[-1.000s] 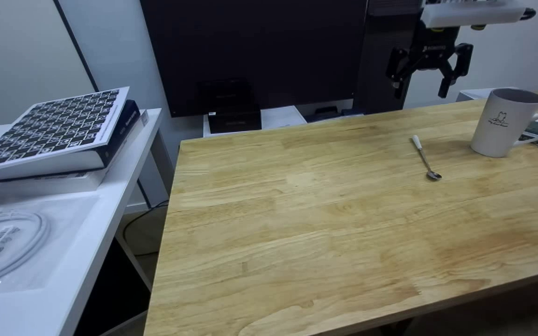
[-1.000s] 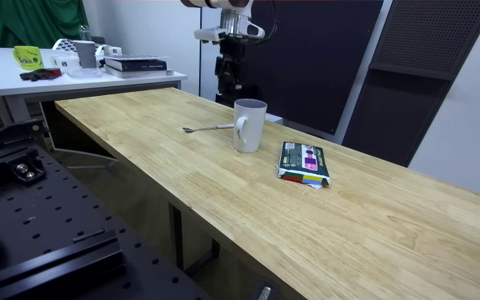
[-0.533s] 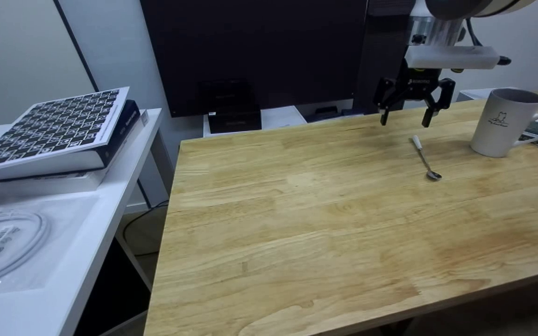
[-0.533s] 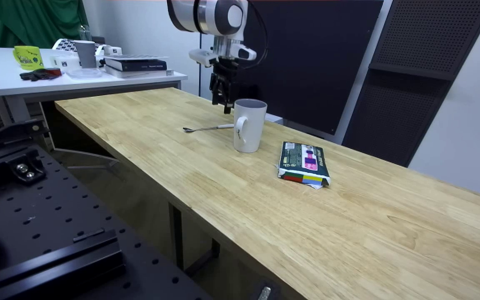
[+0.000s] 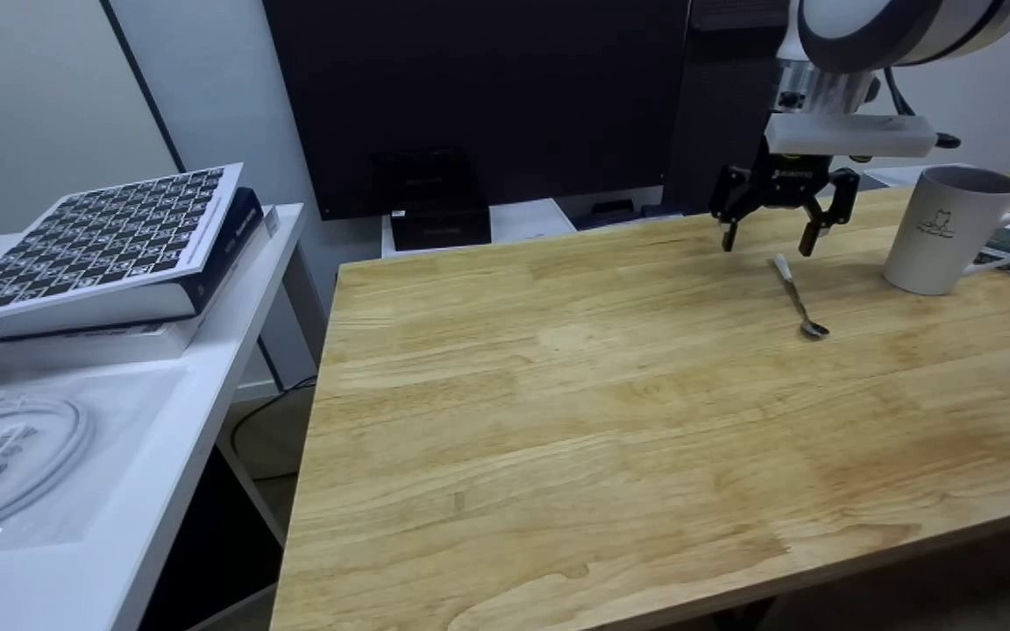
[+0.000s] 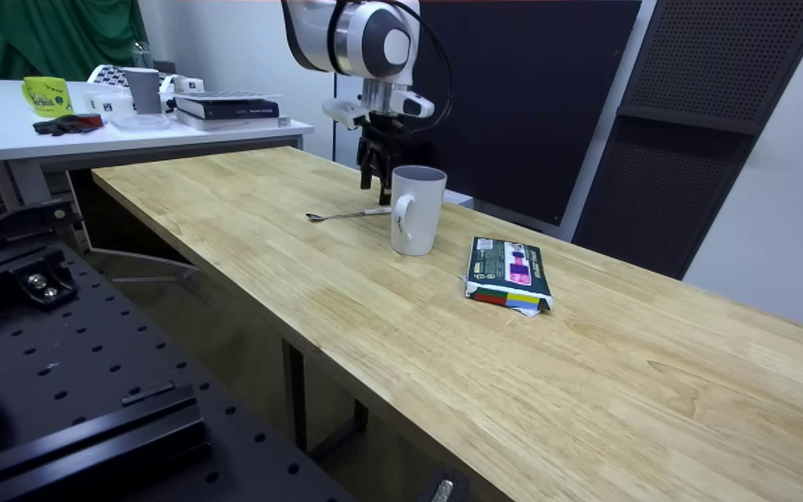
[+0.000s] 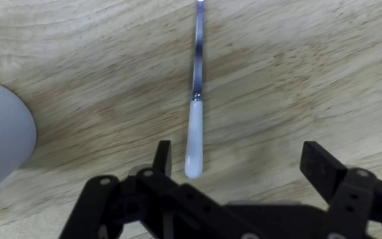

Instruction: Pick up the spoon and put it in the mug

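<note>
The slim spoon, with a silvery shaft and white handle end, lies flat on the table in both exterior views (image 5: 793, 293) (image 6: 349, 215). In the wrist view the spoon's handle (image 7: 195, 139) points down between the jaws, nearer the left finger; its bowl is out of that frame. The light grey-white mug (image 5: 939, 237) stands upright beside it, also in an exterior view (image 6: 424, 223) and at the wrist view's left edge (image 7: 3, 132). My gripper (image 5: 768, 246) is open and empty, a little above the table near the handle end, also in the wrist view (image 7: 237, 143).
A dark, colourful packet (image 6: 509, 272) lies on the wooden table (image 5: 558, 421) beyond the mug, on the handle side. A dark panel (image 5: 487, 96) stands behind the table's back edge. Stacked books (image 5: 110, 263) lie on a separate white table.
My open gripper has come down from above to near the spoon's handle, lowering slightly more in the last half second. The spoon and mug have not moved.
</note>
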### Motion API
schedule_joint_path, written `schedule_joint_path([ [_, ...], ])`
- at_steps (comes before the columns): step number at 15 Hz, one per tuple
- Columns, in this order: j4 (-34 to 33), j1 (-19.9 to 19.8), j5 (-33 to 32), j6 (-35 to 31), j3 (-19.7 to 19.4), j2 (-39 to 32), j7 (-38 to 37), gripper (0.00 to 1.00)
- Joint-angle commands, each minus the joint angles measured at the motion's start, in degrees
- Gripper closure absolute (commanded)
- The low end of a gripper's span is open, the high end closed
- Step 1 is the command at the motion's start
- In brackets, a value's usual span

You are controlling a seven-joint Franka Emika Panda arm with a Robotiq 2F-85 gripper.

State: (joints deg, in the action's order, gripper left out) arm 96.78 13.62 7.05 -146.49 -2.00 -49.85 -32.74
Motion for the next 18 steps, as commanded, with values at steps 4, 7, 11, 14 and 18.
schedule_joint_path([
  [4, -0.87, -0.27, 1.21, 0.40, -1.28, -1.53, -0.87, 0.00],
  [7, -1.31, -0.34, 1.72, 0.68, -1.07, -2.56, -0.73, 0.00],
  [11, -1.79, 0.50, 1.31, 0.78, -1.76, -3.17, -1.48, 0.40],
  [14, -2.29, 1.02, 1.03, 1.06, -2.29, -3.11, -2.05, 0.62],
  [18, -2.92, 2.12, 0.42, 1.70, -3.62, -2.87, -3.40, 0.88],
])
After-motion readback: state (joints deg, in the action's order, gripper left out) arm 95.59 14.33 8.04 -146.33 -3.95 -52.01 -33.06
